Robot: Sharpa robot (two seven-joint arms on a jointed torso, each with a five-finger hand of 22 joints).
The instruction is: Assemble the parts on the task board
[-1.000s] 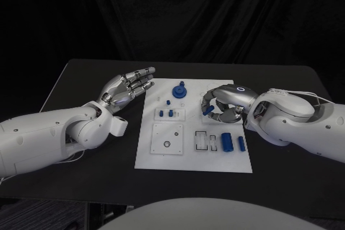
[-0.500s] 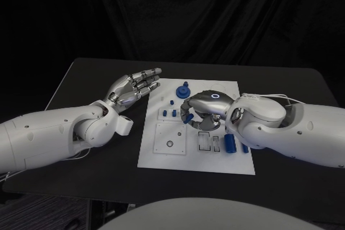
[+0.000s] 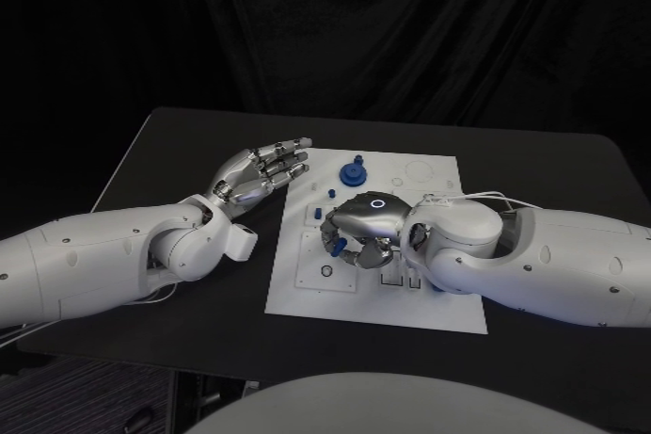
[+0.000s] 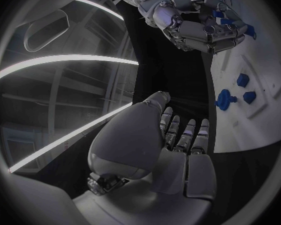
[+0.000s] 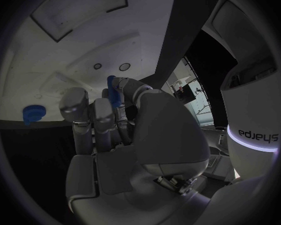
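step: insertion | right hand [image 3: 364, 238] pinches blue part [image 5: 115, 92] over task board [image 3: 435, 307] | left hand [image 3: 255, 176] released, fingers apart | next: align part with socket

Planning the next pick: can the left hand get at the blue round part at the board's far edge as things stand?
Probably yes. The left hand hovers open beside the task board, close to the blue round part, with nothing between them. The right hand is nearer the middle, holding a blue piece.

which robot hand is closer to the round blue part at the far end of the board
Left. The left robot hand hovers open just beside the round blue part, off the task board edge; the right robot hand is nearer mid-board, holding a blue part.
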